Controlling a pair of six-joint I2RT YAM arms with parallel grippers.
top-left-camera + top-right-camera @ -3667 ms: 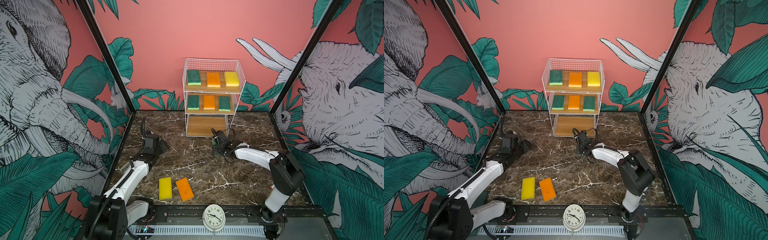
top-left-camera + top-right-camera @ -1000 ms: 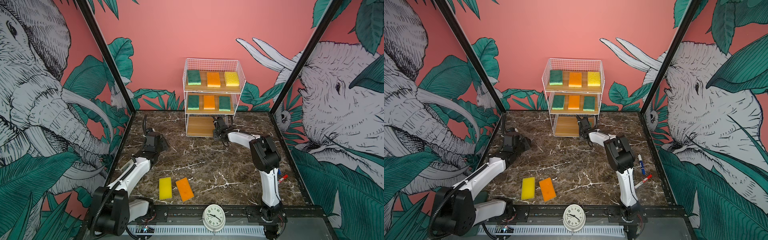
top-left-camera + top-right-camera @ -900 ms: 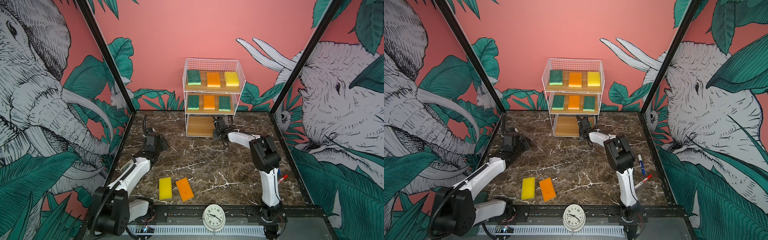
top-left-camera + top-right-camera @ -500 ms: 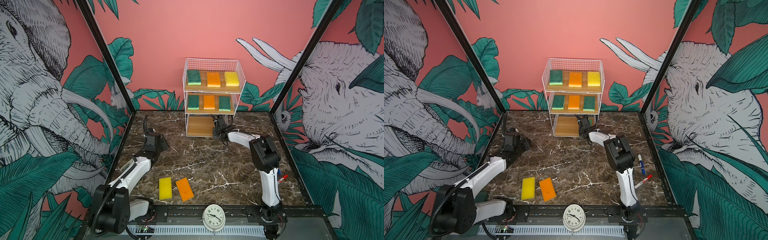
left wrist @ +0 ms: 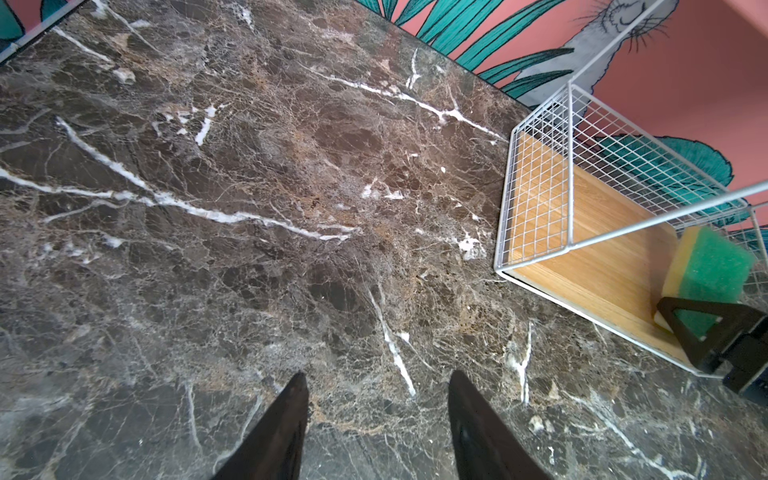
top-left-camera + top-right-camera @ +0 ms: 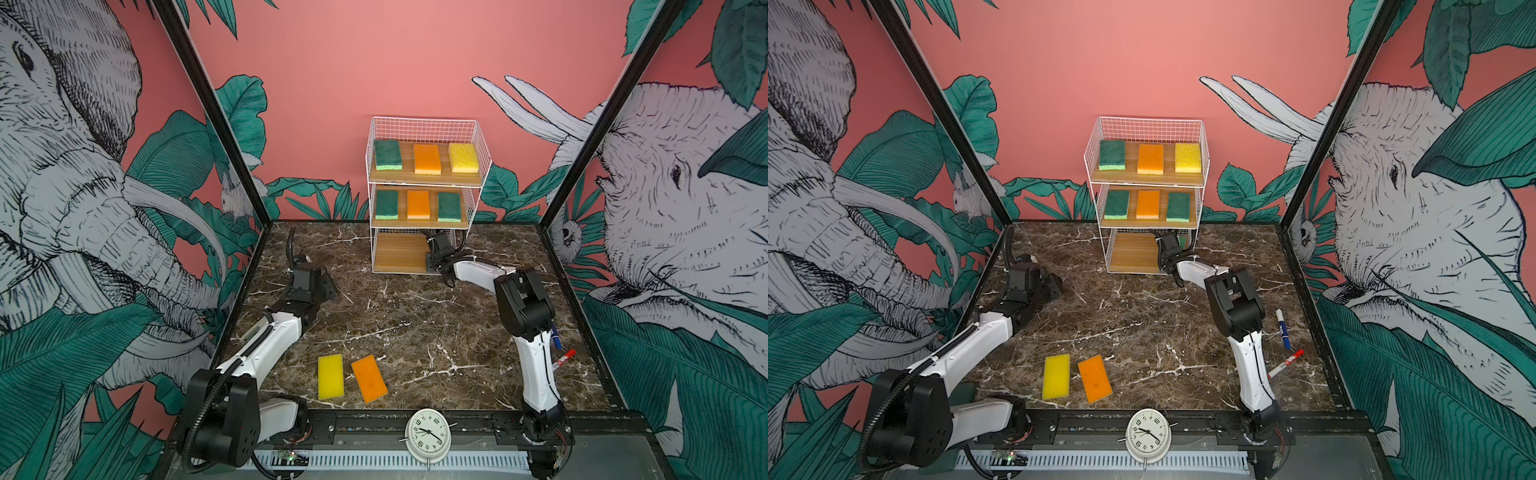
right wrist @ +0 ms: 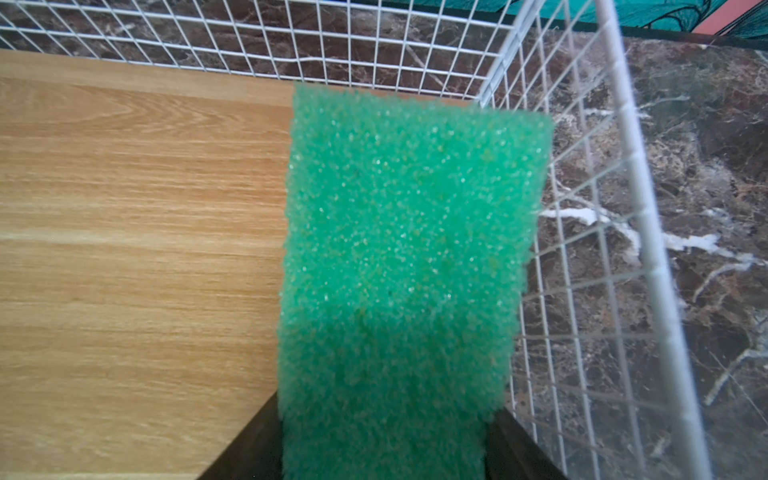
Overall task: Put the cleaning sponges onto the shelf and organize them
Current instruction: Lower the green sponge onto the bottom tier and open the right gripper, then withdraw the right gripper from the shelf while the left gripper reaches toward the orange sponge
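Green sponge (image 7: 411, 249) is at the right end of the shelf's (image 6: 424, 120) btm board (image 7: 137, 249), just beside the right wire wall. Its long axis runs near-to-far and its far end is close to the back grid.

Right claw (image 7: 386, 403) reaches in from the near side. The near end of the green sponge sits between its fingers (image 7: 257, 444), one along each long edge and both flush to the foam. Can't tell if they squeeze or merely touch. Can't tell either if the sponge lies fully flat.

Left claw (image 5: 377, 374) is spread w/ nothing between, over bare marble (image 5: 249, 208) at the left, well apart from the shelf.

Top row (image 6: 427, 159), left to right: green, orange, yellow. Mid row (image 6: 418, 204): green, orange, green.

Yellow sponge (image 6: 330, 376) and orange sponge (image 6: 369, 378) lie side by side on the marble near the front edge, left of centre. The orange one is skewed a bit.

Blue pen (image 6: 1282, 328) and red pen (image 6: 1285, 363) lie at the right, beside the right arm's base; print on both is too small to read. Clock (image 6: 428, 434) is on the front rail; it has numerals round the dial, but they're too blurred to read surely. No brand legible on the sponges.
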